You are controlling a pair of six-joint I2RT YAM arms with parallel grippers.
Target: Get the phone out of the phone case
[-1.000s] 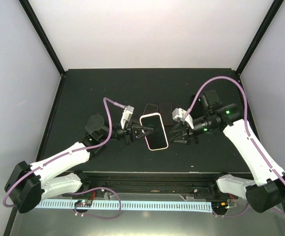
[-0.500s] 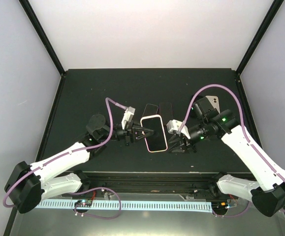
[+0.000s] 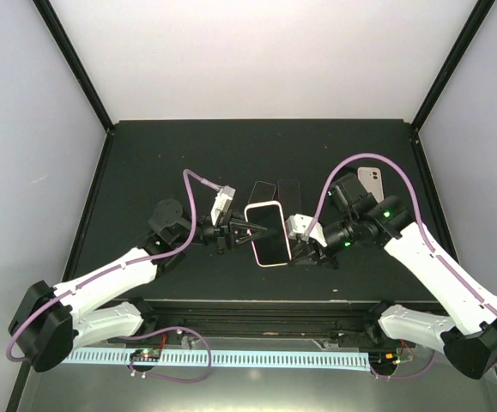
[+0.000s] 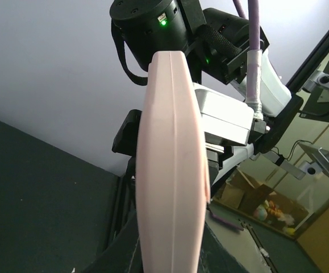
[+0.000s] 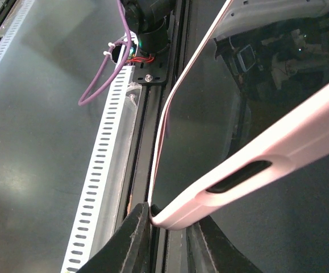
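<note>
**Case pinched at both ends, phone not yet out**

I have the phone point(image 3: 271, 233) up off the desk point(image 3: 145, 163), seated in its pink case point(image 3: 250, 211) and slung between the two hands. The left hand point(image 3: 246, 230) is clamped on the long edge of the case nearest it. From its wrist camera I see that edge point(image 4: 170, 170) running straight up from the fingers, with the right arm just beyond. The right hand point(image 5: 167, 236) is closed on the case corner on the opposite side. One finger point(image 5: 133, 239) sits outside the thin lip, the other point(image 5: 205, 242) under the thick side with the button slot. The screen point(image 5: 209, 131) lies just past the fingertips.

My worries from here:
- The right hand's bite is small and right at the corner, so a hard peel could let the lip snap free
- I cannot tell whether the left fingers press the glass as well as the case. If they do, they will pin the phone in
- If the phone pops out suddenly, nothing is under it but the desk

Two dark slabs point(image 3: 263, 190) lie beyond the hands
</note>
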